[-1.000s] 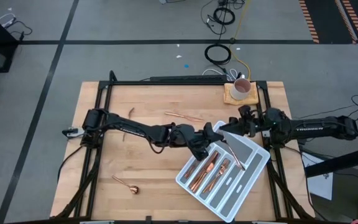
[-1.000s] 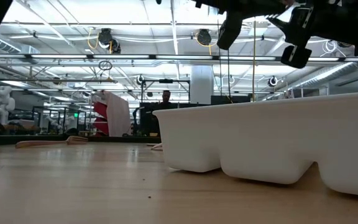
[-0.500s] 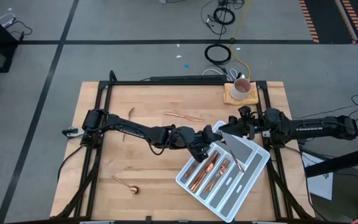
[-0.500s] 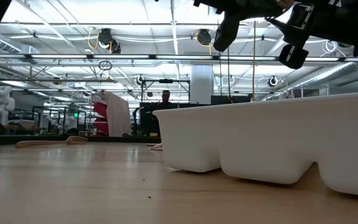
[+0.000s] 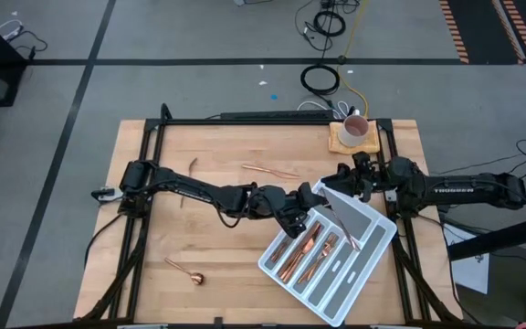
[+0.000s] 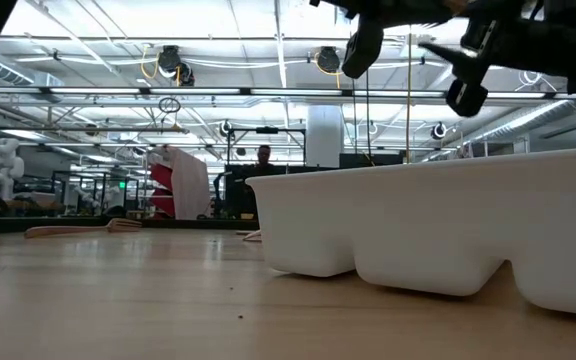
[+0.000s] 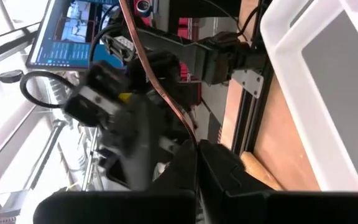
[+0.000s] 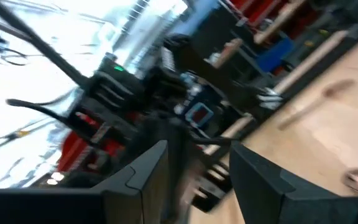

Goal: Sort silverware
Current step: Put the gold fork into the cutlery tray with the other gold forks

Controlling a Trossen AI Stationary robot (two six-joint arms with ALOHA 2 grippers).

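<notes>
Near left: one copper spoon [image 5: 186,272] loose on the table [image 5: 153,183]. Near centre-right: grey-white tray [image 5: 371,249], angled, several copper pieces [image 5: 307,251] in its left compartments. Above the tray's far-left corner: left gripper [image 5: 305,203], clamped on a thin copper utensil [image 7: 160,87]. Just right of it: right gripper [image 5: 347,179], fingers [image 8: 143,171] parted, nothing held. Far centre: loose copper utensil [image 5: 269,170]. Far right: cup [image 5: 355,129]. Advice: align the utensil lengthwise over its matching compartment, lower it, then release.

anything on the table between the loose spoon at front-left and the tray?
Nothing: bare wood between the spoon and the tray in the high view.
</notes>
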